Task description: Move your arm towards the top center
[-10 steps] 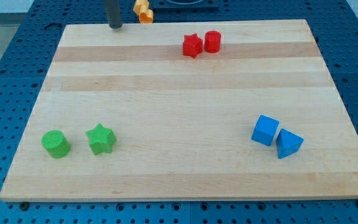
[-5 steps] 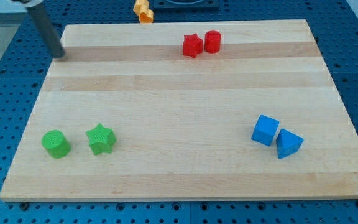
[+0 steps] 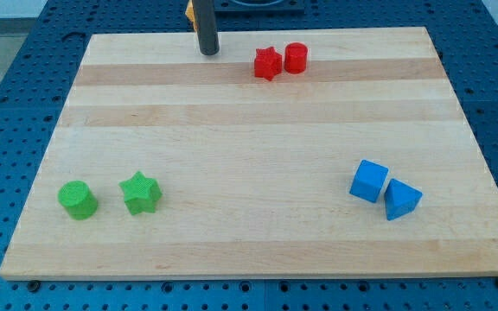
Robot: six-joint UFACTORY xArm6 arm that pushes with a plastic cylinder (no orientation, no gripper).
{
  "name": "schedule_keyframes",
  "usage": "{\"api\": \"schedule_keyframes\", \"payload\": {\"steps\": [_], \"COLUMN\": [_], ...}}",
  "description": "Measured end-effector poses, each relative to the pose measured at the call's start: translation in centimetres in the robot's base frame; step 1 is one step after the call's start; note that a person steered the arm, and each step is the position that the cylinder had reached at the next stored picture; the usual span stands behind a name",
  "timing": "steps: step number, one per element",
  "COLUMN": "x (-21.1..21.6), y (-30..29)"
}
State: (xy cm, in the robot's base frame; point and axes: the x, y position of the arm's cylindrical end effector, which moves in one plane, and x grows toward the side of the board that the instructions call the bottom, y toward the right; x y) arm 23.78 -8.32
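My tip [image 3: 208, 51] rests on the wooden board [image 3: 258, 250] near its top edge, a little left of centre. The dark rod rises from it out of the view's top. A red star [image 3: 267, 63] lies to the right of the tip, with a red cylinder [image 3: 296, 58] touching or nearly touching the star's right side. The tip is apart from both. An orange block [image 3: 190, 12] sits just beyond the board's top edge, mostly hidden behind the rod.
A green cylinder [image 3: 78, 199] and a green star [image 3: 140, 193] lie at the view's bottom left. A blue cube [image 3: 369, 181] and a blue wedge-like block [image 3: 402, 199] lie at the right. Blue perforated table surrounds the board.
My tip swung from the top left down to the board's left edge, then right and up to just left of the red star. No block has moved.
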Motion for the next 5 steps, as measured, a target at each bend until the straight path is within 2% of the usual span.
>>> {"api": "schedule_keyframes", "payload": {"steps": [2,4,5], "x": [-0.2,-4.6,-4.5], "y": [0.0,2.1,2.0]}}
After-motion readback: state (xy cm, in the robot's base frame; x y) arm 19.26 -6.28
